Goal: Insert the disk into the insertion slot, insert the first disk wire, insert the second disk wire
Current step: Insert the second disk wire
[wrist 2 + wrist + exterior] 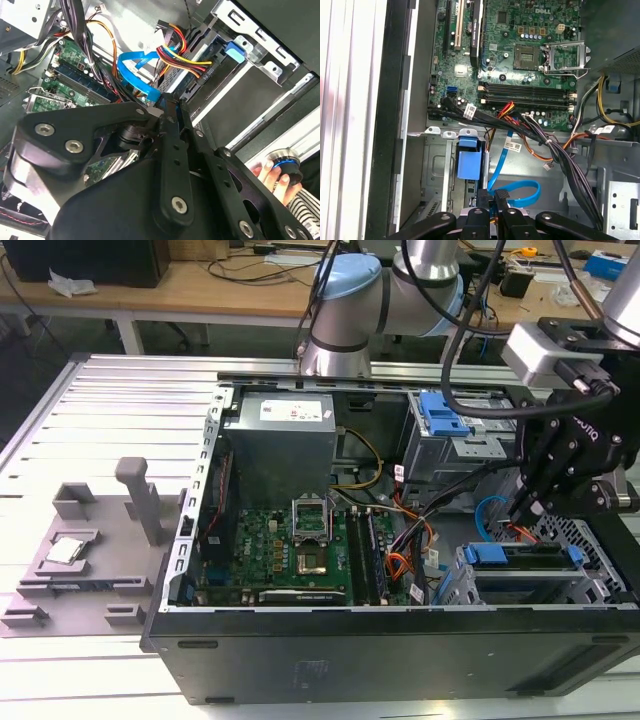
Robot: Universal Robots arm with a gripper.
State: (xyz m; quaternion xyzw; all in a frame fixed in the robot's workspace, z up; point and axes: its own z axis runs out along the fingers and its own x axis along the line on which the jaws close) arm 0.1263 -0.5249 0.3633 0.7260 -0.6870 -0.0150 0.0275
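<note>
The disk (520, 558) is sitting seated in the insertion slot (590, 540) at the exterior view's right, near end of the open computer case (400, 650), so the first step looks done. The gripper (527, 502) is hanging just above the disk's far edge, its fingers pressed together on a black connector of the blue wire (512, 192), so the wire steps are seemingly underway, with the power wire already looking plugged in and only the blue one left
</note>
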